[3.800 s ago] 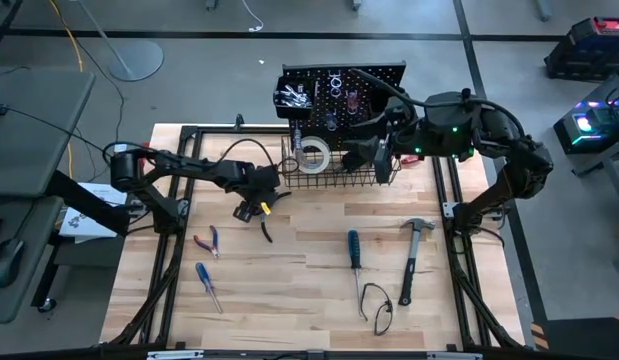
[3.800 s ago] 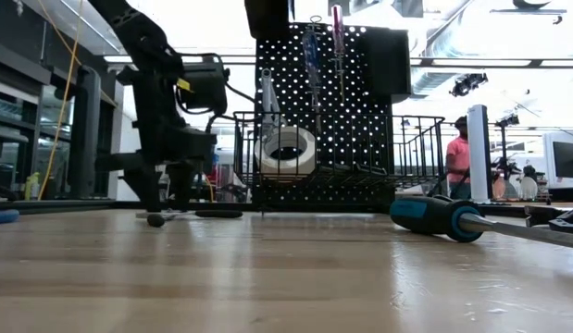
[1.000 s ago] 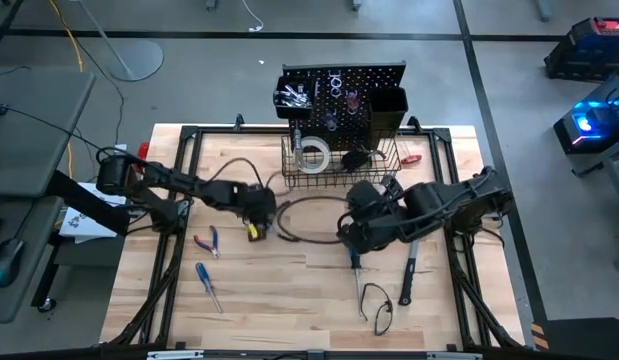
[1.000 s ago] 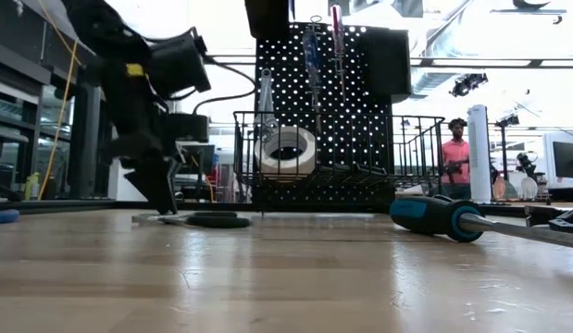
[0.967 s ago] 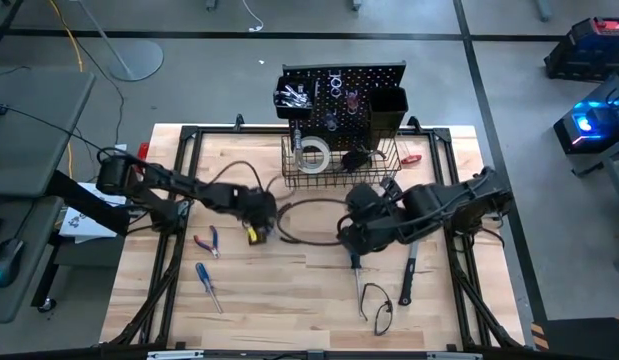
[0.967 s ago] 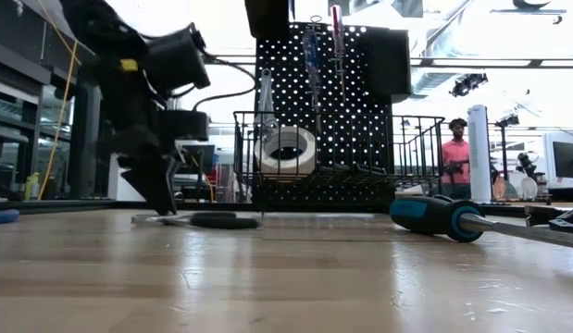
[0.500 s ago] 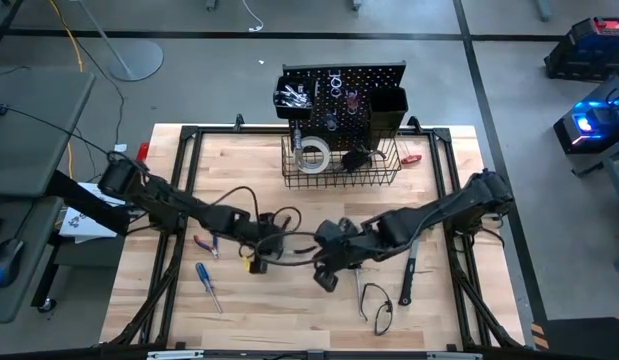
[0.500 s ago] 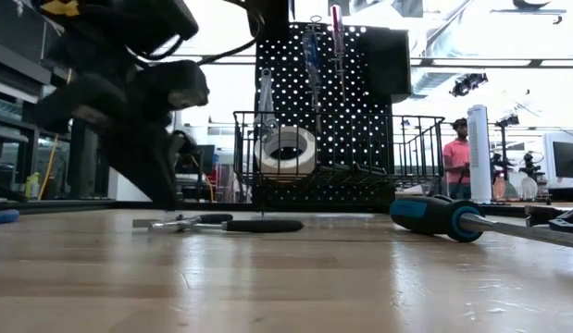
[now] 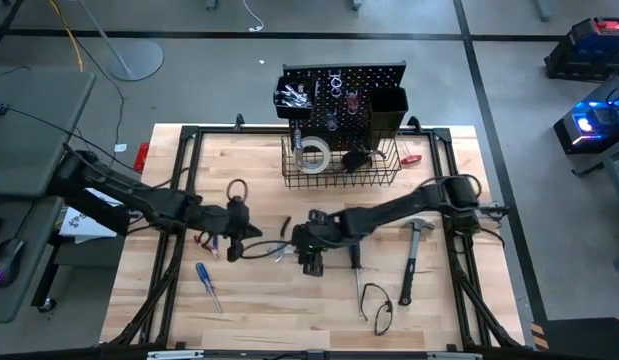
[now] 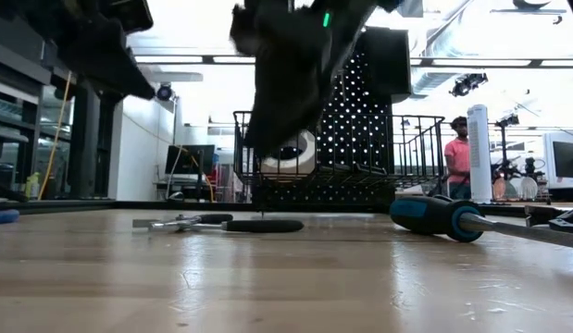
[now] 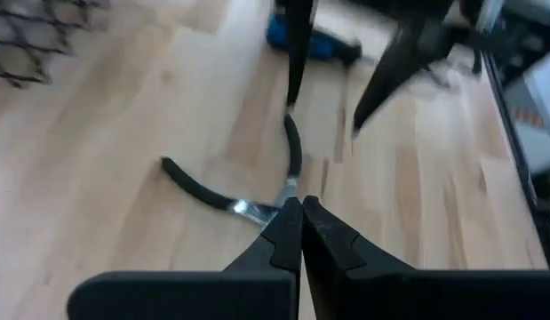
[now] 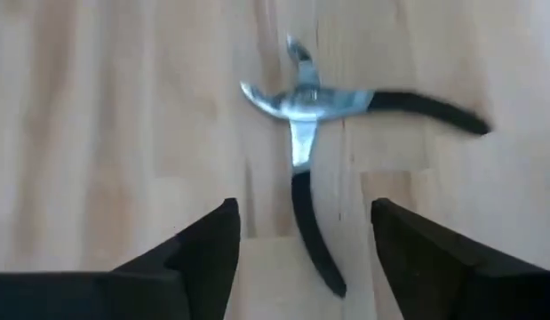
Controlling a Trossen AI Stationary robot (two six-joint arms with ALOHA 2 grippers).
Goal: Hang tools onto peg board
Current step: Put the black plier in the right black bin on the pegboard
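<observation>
Black-handled pliers lie flat on the wooden table, handles spread, left of centre. My right gripper hovers open above them, one handle showing between its fingers; it is clear of the table in the low view. My left gripper is shut and holds nothing, just short of the pliers' head, on their left. The peg board stands at the far edge with a wire basket holding a white tape roll.
Red-handled pliers and a blue screwdriver lie near my left arm. Another blue screwdriver, a hammer and a black wire loop lie right of centre. A person stands in the room beyond.
My right gripper has come down from right of centre toward the table's left and near side, and now hangs over the pliers. My left gripper has lifted off the table beside the pliers and moved slightly toward the near side. The pliers have shifted slightly, handles now spread.
</observation>
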